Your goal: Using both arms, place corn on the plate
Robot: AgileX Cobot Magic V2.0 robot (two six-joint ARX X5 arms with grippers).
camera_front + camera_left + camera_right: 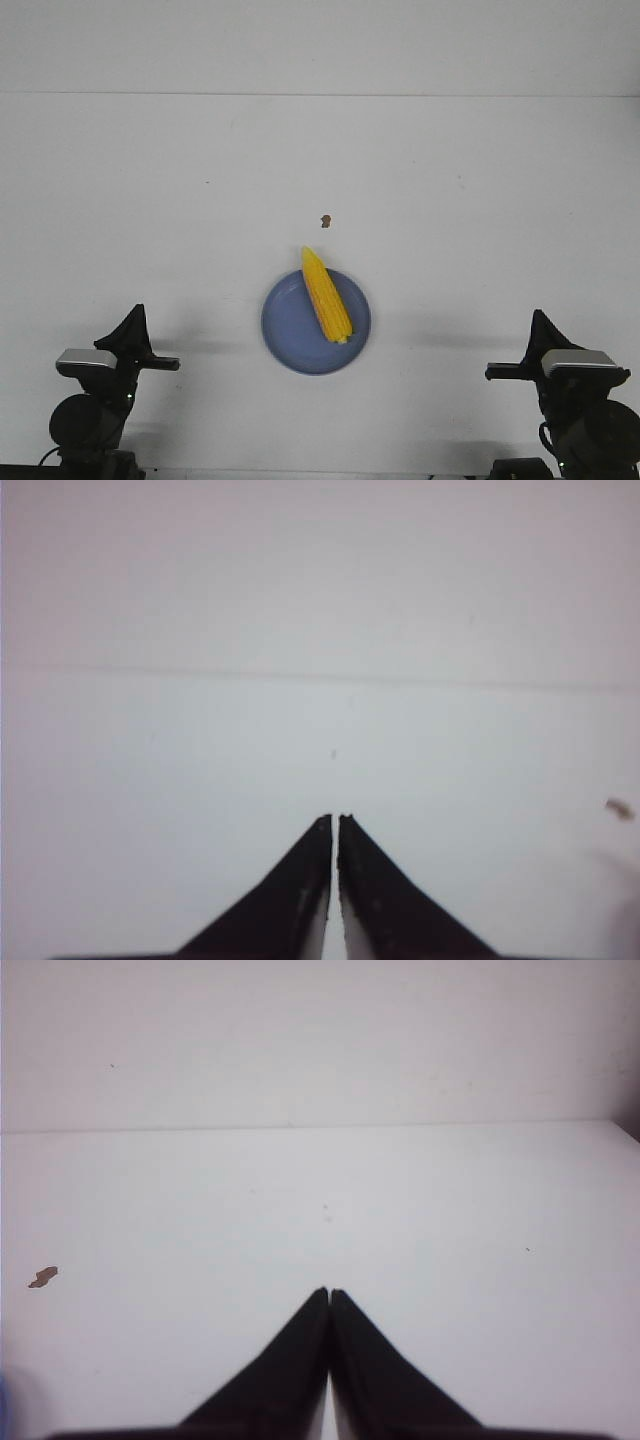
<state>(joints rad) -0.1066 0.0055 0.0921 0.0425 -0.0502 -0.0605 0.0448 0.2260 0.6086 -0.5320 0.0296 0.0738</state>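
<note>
Corn cob (326,296): lies on the blue plate (290,335), its pointed tip reaching past the plate's far rim, blunt end toward the right of the plate.
Plate: midway along the counter (480,180), nearer its front edge.
Brown speck (324,220): on the counter beyond the corn's tip, apart from it.
Left gripper (335,822): near the front left corner, fingers together, holding nothing.
Right gripper (328,1294): near the front right corner, fingers pressed together, empty.
</note>
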